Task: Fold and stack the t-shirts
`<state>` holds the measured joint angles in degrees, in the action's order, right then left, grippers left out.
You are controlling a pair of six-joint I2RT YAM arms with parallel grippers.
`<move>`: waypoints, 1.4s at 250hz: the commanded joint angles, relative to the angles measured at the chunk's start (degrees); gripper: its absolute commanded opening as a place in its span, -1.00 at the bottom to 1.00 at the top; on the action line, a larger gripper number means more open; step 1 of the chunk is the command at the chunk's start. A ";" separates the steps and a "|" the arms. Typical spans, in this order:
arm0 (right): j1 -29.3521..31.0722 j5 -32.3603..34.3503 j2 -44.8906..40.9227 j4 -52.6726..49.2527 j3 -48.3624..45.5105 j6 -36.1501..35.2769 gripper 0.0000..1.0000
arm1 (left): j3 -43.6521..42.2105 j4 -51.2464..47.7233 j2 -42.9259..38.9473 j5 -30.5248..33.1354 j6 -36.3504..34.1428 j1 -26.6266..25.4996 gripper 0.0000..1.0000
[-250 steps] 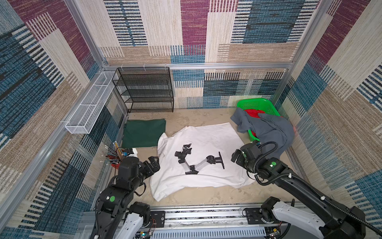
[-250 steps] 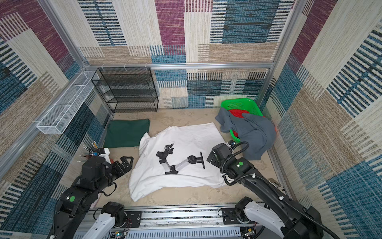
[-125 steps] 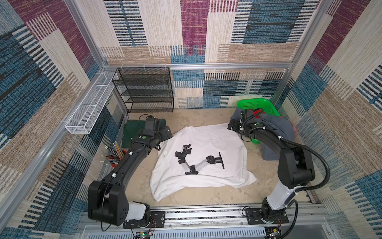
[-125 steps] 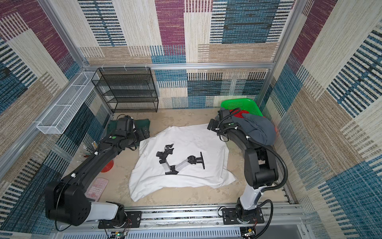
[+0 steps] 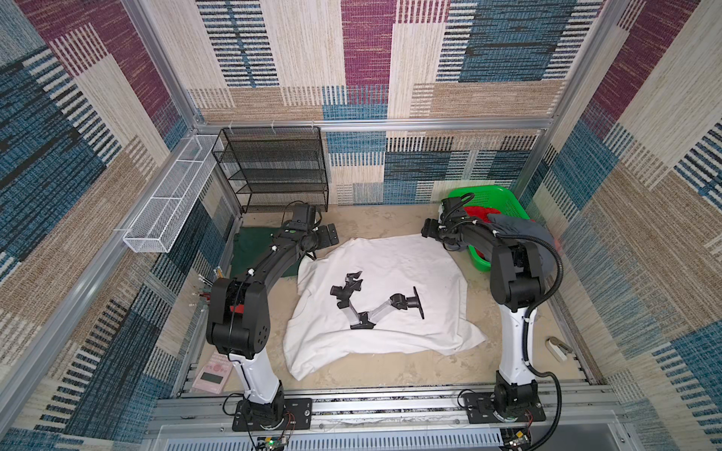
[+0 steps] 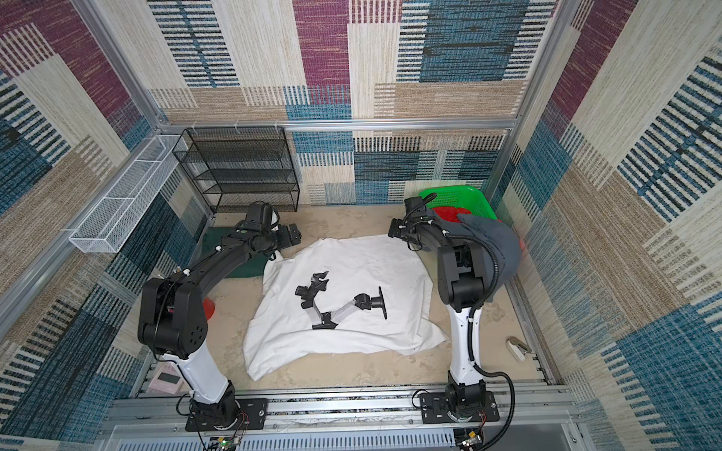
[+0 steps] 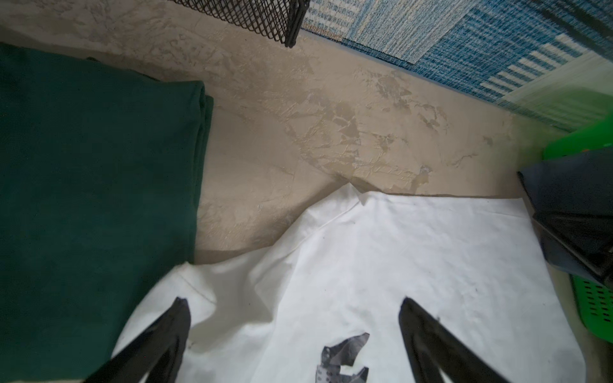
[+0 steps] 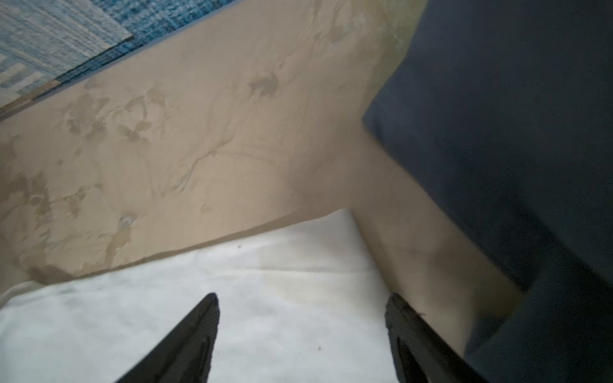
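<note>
The white t-shirt (image 5: 410, 265) lies spread mid-table, printed side up, with a nearly straight far edge and a rumpled near hem. Bare table (image 5: 375, 222) runs from that far edge to the back wall. The left gripper (image 7: 293, 300) hovers over the far left corner, jaws wide apart and empty. The right gripper (image 8: 302, 295) stands over the far right corner, jaws parted; its view is blurred, so contact is unclear. The folded dark green t-shirt (image 7: 93, 199) lies just beside the left corner. The grey t-shirt (image 5: 523, 234) drapes over the green basket (image 5: 504, 197).
</note>
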<state>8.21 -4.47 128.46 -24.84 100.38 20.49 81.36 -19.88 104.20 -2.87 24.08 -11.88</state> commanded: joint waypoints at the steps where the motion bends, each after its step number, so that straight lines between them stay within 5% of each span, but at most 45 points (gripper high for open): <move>1: -0.03 4.87 3.30 -3.68 3.96 -1.94 0.55 | 2.38 -1.78 2.47 1.12 -2.44 0.36 0.97; 77: -0.03 1.69 6.10 -3.52 6.75 -4.40 0.30 | 8.40 -6.05 10.21 1.73 -3.94 1.06 0.97; 119: -0.03 -5.92 5.40 0.62 4.32 -7.36 -0.10 | 8.73 -5.93 11.81 0.62 -4.65 1.07 0.97; 143: -0.03 -4.52 5.55 -0.41 5.48 -7.43 -0.54 | 8.55 -5.89 12.07 -0.84 -4.17 1.07 0.98; 177: 0.18 -3.32 4.16 -0.85 5.31 -7.09 -0.79 | 6.70 -4.58 10.57 -1.87 -3.50 1.07 0.97; 214: 4.04 11.40 2.15 -6.04 5.26 -6.51 -0.99 | 4.73 -3.72 7.82 -1.57 -3.12 1.07 0.97; 259: 12.93 25.46 -0.16 -12.03 2.35 -3.59 -0.89 | 2.35 -2.11 3.99 -1.28 -2.20 1.07 0.98; 279: 15.51 19.19 -2.12 -12.66 -0.40 -2.09 -0.66 | 1.75 -1.84 2.66 -1.20 -1.88 1.07 0.98; 297: 16.72 10.76 -5.77 -10.67 -5.20 0.24 0.02 | 1.19 -1.62 1.50 -0.87 -1.76 1.07 0.97; 325: 17.30 0.17 -13.75 -4.07 -13.90 2.04 0.04 | 0.17 -0.94 -0.03 -0.49 -1.58 1.07 0.97; 350: 16.81 -0.71 -18.81 -1.66 -17.35 2.56 0.38 | -0.59 0.24 -0.85 -0.53 -1.24 1.09 0.97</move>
<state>25.50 0.93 114.65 -32.64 85.73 20.69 81.56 -21.82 104.36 -3.36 22.00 -10.94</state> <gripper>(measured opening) 0.603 0.986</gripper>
